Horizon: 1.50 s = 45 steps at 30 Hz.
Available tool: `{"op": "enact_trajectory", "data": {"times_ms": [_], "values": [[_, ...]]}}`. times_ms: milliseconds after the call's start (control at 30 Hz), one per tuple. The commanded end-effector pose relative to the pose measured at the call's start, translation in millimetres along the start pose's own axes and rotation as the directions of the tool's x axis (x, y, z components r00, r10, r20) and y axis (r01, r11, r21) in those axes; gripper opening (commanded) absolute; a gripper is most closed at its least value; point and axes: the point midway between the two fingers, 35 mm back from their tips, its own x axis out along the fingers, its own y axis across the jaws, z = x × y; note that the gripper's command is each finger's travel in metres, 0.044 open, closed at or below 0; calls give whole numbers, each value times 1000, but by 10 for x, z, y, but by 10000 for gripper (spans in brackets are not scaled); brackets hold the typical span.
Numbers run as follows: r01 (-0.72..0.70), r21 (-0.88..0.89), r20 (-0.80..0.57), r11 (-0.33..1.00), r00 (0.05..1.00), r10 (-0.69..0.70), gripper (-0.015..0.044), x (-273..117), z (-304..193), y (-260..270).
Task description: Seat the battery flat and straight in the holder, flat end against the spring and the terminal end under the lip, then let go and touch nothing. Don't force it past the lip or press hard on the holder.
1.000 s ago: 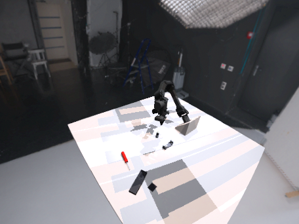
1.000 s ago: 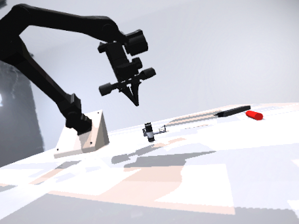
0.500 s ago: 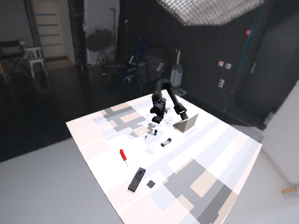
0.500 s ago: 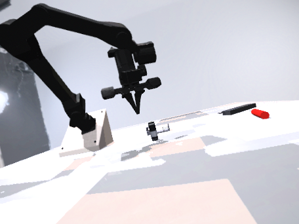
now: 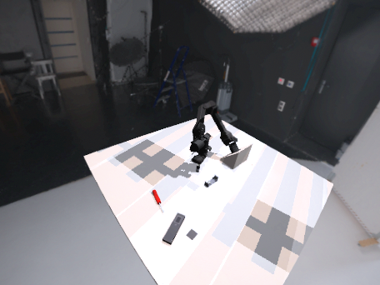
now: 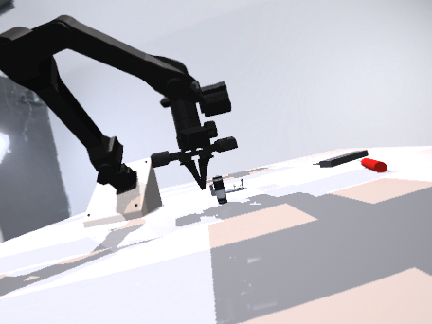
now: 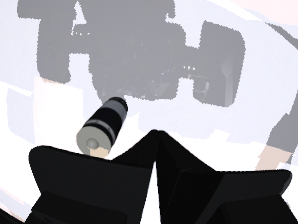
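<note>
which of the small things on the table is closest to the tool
The battery, a short dark cylinder standing just beside the shut tool; the holder, screwdriver and remote lie farther off.

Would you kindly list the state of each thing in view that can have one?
gripper: shut, holding nothing, tips low beside the battery.
battery: standing loose on the table, not in the holder.
holder: empty, apart from the battery.
screwdriver: lying flat, untouched.
remote: lying flat, untouched.

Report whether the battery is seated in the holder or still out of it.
Out. The battery stands on its end on the table, just ahead of the shut, empty end effector, while the holder sits apart, farther along the table.
</note>
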Motion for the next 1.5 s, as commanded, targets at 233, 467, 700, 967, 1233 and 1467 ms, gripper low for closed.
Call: {"op": "enact_trajectory", "data": {"times_ms": [233, 467, 700, 967, 1233, 1467], "values": [[3, -6, 6, 1000, 1000, -3, 0, 6, 18, 171], [2, -5, 6, 1000, 1000, -2, 0, 5, 20, 284], [2, -5, 6, 1000, 1000, -2, 0, 6, 18, 398], [1, -4, 6, 1000, 1000, -1, 0, 10, 10, 529], [1, -4, 6, 1000, 1000, -1, 0, 15, 1, 618], [-4, -6, 0, 1000, 1000, 4, 0, -260, -2, 640]]}}
